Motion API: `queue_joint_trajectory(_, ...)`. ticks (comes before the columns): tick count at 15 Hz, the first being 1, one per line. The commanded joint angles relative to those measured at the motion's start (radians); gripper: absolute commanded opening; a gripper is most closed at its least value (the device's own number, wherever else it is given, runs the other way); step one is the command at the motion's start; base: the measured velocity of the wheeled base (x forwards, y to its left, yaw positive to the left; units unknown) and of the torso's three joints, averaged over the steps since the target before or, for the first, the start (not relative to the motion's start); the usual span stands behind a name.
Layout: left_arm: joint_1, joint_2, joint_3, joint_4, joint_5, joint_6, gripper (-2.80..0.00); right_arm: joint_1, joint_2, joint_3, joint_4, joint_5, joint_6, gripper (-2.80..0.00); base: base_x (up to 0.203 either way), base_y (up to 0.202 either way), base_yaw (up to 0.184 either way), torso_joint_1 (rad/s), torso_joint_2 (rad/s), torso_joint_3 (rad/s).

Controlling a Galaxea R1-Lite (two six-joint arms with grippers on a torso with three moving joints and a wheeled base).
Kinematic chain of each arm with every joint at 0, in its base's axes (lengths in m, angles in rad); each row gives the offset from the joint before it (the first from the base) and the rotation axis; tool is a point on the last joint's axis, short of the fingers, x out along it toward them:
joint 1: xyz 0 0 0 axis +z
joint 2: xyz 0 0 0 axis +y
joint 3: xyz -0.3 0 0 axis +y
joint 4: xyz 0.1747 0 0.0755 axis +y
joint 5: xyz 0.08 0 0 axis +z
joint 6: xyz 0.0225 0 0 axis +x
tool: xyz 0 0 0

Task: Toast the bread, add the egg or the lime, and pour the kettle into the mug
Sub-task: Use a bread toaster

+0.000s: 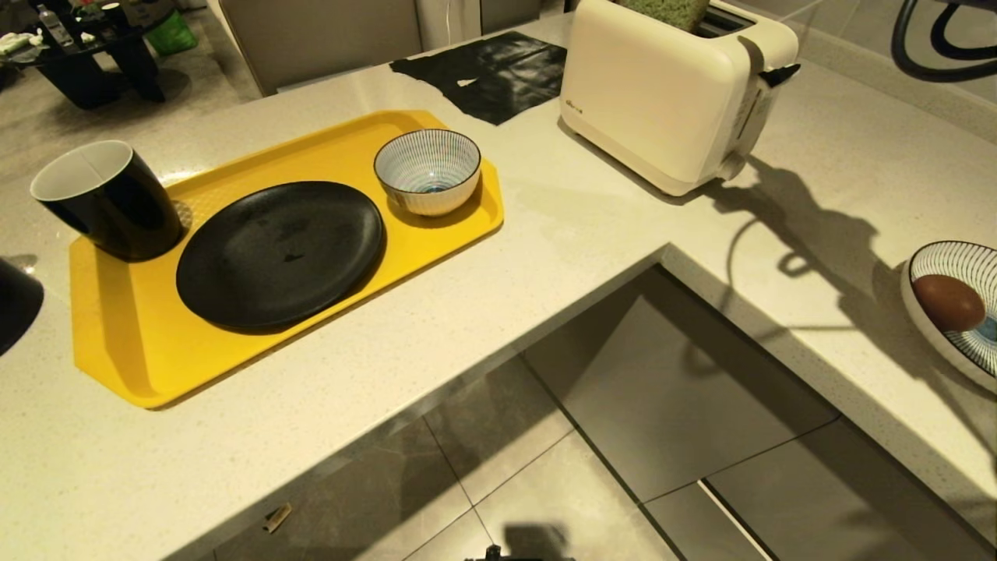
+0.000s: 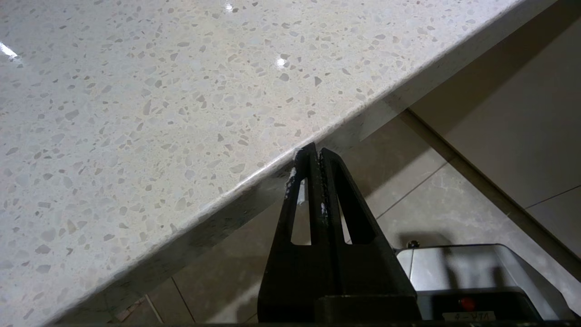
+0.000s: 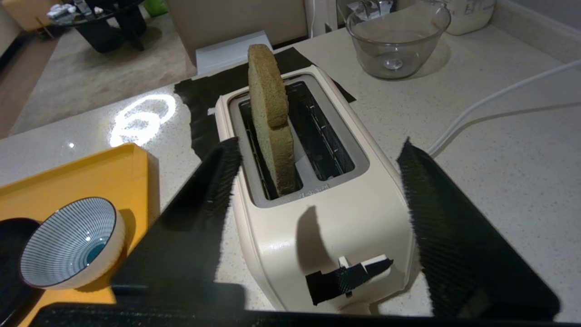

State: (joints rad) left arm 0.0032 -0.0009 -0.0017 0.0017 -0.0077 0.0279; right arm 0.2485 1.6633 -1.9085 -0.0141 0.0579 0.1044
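Note:
The bread (image 3: 270, 131) stands upright in one slot of the cream toaster (image 3: 317, 218), its top half sticking out; the head view shows only its top (image 1: 670, 9). The toaster's lever (image 3: 347, 279) is on the end facing my right gripper (image 3: 318, 146). That gripper is open and empty, a finger on each side of that end and clear of it. The black mug (image 1: 105, 199) sits at the yellow tray's left end. A dark orange-brown egg (image 1: 948, 302) lies on a striped dish at the right. The pale egg, lime and kettle are out of view. My left gripper (image 2: 315, 152) is shut and empty just past the counter edge.
The yellow tray (image 1: 117, 366) also holds a black plate (image 1: 280, 253) and a striped bowl (image 1: 427, 171). A black mat (image 1: 491, 74) lies behind the toaster. A glass bowl (image 3: 397, 41) and a white cable (image 3: 499, 100) are beyond it. The L-shaped counter drops to floor.

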Motion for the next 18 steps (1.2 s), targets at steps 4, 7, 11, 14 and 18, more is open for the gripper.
queue_joint_trajectory(4,0.000,0.001,0.000,0.000,0.000,0.000,-2.80,-0.003,-0.017,0.060,0.012,-0.020,-0.003,-2.80,0.000,0.000,0.000,0.000,0.00,0.000)
queue_joint_trajectory(7,0.000,0.001,0.000,0.000,0.000,0.000,-2.80,-0.002,-0.014,0.110,0.006,-0.046,-0.042,-2.80,0.000,0.000,0.000,0.000,0.00,0.000)
queue_joint_trajectory(11,0.000,0.001,0.000,-0.002,0.000,0.001,-2.80,-0.002,-0.014,0.155,0.005,-0.044,-0.124,-2.80,0.000,0.000,0.000,0.000,0.00,0.000)
queue_joint_trajectory(14,0.000,0.001,0.000,-0.002,0.000,0.000,-2.80,-0.002,-0.017,0.175,0.005,-0.045,-0.126,-2.80,0.000,0.000,0.000,0.000,0.00,0.000)
queue_joint_trajectory(18,0.000,0.001,0.000,0.000,0.003,0.000,-2.80,-0.003,-0.026,0.208,0.005,-0.046,-0.127,-2.80,0.000,0.000,0.000,0.000,0.00,0.000)
